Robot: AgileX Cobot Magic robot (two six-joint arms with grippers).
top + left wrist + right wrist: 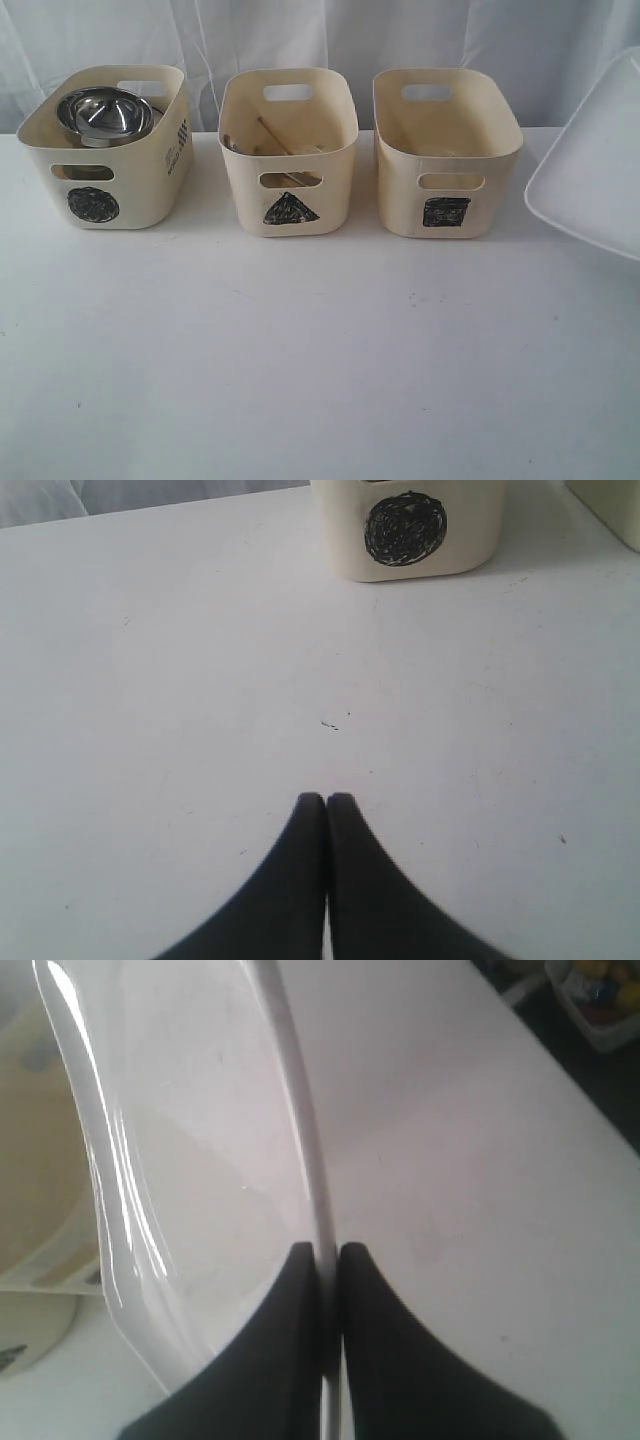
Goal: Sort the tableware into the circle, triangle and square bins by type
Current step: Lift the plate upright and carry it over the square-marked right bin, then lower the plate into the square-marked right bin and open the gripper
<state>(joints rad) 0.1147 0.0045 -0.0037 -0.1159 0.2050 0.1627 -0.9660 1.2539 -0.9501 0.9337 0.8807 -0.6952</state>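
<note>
Three cream bins stand in a row: the circle bin (105, 150) on the left holds steel ware (103, 113), the triangle bin (288, 150) in the middle holds wooden chopsticks (275, 137) and cutlery, the square bin (445, 150) is on the right. A white rounded-square plate (592, 165) hangs tilted in the air at the right edge, beside the square bin. My right gripper (327, 1252) is shut on the plate's rim (305, 1140). My left gripper (326, 800) is shut and empty, low over the bare table in front of the circle bin (410, 530).
A white curtain hangs behind the bins. The white table (300, 360) stretches in front of the row. Off the table's far side, the right wrist view shows a tray of small coloured items (600, 995).
</note>
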